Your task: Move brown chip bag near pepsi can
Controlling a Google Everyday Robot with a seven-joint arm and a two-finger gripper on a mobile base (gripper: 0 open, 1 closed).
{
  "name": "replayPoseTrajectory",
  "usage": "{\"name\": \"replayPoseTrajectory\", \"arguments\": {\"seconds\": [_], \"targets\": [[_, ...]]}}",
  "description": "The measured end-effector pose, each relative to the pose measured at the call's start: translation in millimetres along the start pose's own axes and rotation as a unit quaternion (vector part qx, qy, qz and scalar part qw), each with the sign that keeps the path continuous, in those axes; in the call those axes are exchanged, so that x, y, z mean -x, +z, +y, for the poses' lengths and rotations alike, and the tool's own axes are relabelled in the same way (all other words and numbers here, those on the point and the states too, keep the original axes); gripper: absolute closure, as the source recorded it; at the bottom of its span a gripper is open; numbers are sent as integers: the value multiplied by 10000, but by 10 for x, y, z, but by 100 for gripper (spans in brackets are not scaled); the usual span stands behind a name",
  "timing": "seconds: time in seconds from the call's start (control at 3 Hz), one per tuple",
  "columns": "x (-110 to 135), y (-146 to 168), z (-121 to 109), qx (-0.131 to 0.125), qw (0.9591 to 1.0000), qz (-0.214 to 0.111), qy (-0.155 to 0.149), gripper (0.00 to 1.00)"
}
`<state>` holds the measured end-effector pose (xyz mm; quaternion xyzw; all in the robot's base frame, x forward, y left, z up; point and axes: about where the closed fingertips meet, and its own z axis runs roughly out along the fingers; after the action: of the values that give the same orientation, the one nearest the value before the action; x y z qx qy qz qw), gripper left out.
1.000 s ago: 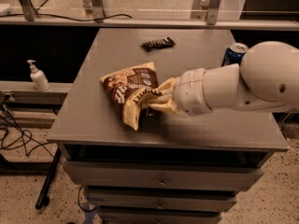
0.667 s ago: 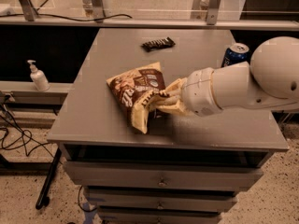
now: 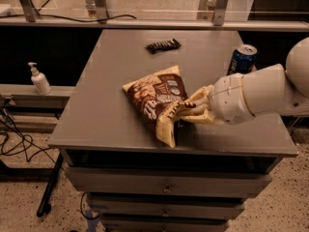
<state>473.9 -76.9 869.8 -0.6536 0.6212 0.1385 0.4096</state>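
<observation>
The table (image 3: 96, 105) is carrying the brown chip bag (image 3: 153, 96) at centre; the gripper (image 3: 187, 112), at the bag's 3 o'clock, is clamping its edge. The pepsi can (image 3: 242, 60) is standing at 2 o'clock behind the arm (image 3: 258, 93), 1 candy bar (image 3: 163, 45) lying at 12.

- Large crinkly brown chip bag (image 3: 157, 93) at front middle of flat grey tabletop (image 3: 111, 100), lower end near front edge.
- Cream two-finger pincer (image 3: 186, 111) just right of bag, clamped on its right edge.
- Small upright blue metal pepsi can (image 3: 242, 58) behind and right, apart from bag.
- Small dark flat candy bar (image 3: 163, 45) behind bag, well apart.
- White plastic pump bottle (image 3: 39, 80) left of tabletop, on lower ledge.
</observation>
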Motion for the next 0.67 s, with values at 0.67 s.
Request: {"name": "replayPoseTrajectory", "arguments": {"seconds": [0.67], "targets": [[-480, -574, -250, -107, 9993, 361, -10, 100]]}}
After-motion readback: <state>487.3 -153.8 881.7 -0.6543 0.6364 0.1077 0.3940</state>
